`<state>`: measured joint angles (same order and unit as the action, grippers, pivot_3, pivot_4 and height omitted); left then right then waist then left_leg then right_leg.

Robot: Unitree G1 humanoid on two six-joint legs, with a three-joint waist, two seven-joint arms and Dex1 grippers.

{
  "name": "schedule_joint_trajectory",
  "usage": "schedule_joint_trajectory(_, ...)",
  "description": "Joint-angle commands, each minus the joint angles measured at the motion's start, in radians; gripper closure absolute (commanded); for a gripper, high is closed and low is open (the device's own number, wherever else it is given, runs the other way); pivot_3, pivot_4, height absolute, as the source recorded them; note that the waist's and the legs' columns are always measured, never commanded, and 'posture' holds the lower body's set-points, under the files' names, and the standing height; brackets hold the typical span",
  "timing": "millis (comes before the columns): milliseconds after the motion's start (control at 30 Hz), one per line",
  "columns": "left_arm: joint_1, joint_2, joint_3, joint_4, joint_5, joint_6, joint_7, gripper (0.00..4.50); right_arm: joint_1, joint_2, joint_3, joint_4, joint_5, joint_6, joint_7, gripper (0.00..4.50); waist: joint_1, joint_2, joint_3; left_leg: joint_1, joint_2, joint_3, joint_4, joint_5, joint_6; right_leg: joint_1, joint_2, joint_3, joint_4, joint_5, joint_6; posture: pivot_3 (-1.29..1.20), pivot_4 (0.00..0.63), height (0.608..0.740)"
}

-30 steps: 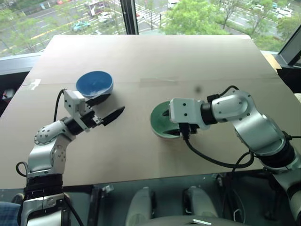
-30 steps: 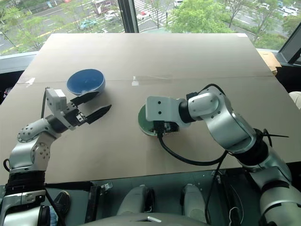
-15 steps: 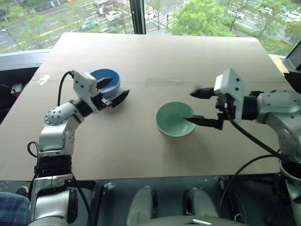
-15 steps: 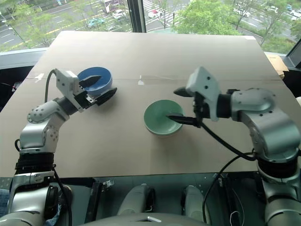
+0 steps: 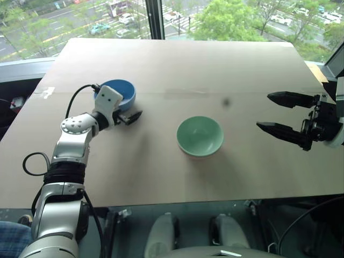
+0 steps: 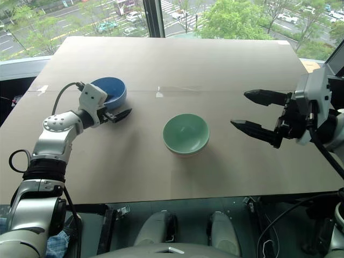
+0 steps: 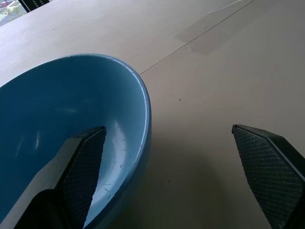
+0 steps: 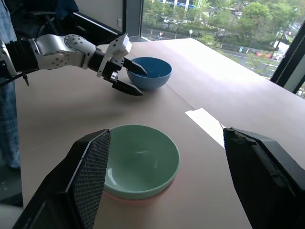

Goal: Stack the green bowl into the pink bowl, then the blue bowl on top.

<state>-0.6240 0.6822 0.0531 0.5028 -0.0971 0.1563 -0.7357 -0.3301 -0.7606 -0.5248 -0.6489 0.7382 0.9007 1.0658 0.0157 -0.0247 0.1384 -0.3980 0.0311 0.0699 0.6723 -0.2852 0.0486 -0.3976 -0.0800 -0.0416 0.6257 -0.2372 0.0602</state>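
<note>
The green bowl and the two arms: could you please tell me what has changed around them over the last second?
The right end effector, which covered the pale mint green plastic bowl a second ago, has let go and swung away to the right, open. The left end effector has reached forward, open, one finger now inside the sky blue plastic bowl, the other outside its rim. The green bowl stays nested in the salmon pink bowl; the blue bowl has not moved.

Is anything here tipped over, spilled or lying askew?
Nothing stands out. The green bowl sits upright and level in the pink bowl. The blue bowl stands upright on the table, nothing spilled.
</note>
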Motion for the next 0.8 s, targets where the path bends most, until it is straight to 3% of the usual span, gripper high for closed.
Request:
schedule_joint_trajectory(33,-0.056,0.026,-0.009,0.042,0.038,-0.043,0.003,0.00,0.026,-0.038,-0.033,-0.030,0.047,-0.042,-0.021,0.56,0.000,0.000,0.000,0.000,0.000,0.000,0.000,0.000,0.000,0.000,0.000,0.000,0.000,0.000,0.000,0.00,0.150,0.738)
schedule_joint_trajectory(333,-0.159,0.050,-0.079,0.203,0.142,-0.108,-0.022,0.00,0.060,-0.084,0.005,-0.007,0.069,-0.109,-0.070,0.56,-0.001,0.000,0.000,0.000,0.000,0.001,0.001,0.000,0.001,0.000,0.000,0.000,0.000,0.000,0.000,0.00,0.150,0.738)
schedule_joint_trajectory(533,-0.222,0.058,-0.121,0.306,0.199,-0.136,-0.041,1.75,0.086,-0.099,0.021,-0.013,0.079,-0.135,-0.094,0.42,0.000,-0.001,0.001,-0.001,-0.001,0.001,0.001,0.000,0.001,0.000,0.000,0.000,0.000,0.000,0.000,0.00,0.150,0.738)
schedule_joint_trajectory(767,-0.268,0.050,-0.148,0.371,0.222,-0.177,-0.074,4.39,0.109,-0.116,0.012,-0.016,0.111,-0.151,-0.115,0.42,0.001,-0.002,0.001,-0.001,0.000,0.000,0.001,-0.001,0.001,0.000,0.000,0.000,0.000,0.000,0.000,0.00,0.150,0.738)
schedule_joint_trajectory(800,-0.279,0.047,-0.154,0.378,0.226,-0.184,-0.084,4.45,0.115,-0.118,0.010,-0.016,0.114,-0.154,-0.117,0.42,0.001,-0.002,0.001,-0.001,0.000,0.001,0.002,-0.001,0.001,0.000,0.000,-0.001,0.000,0.000,0.000,0.00,0.150,0.738)
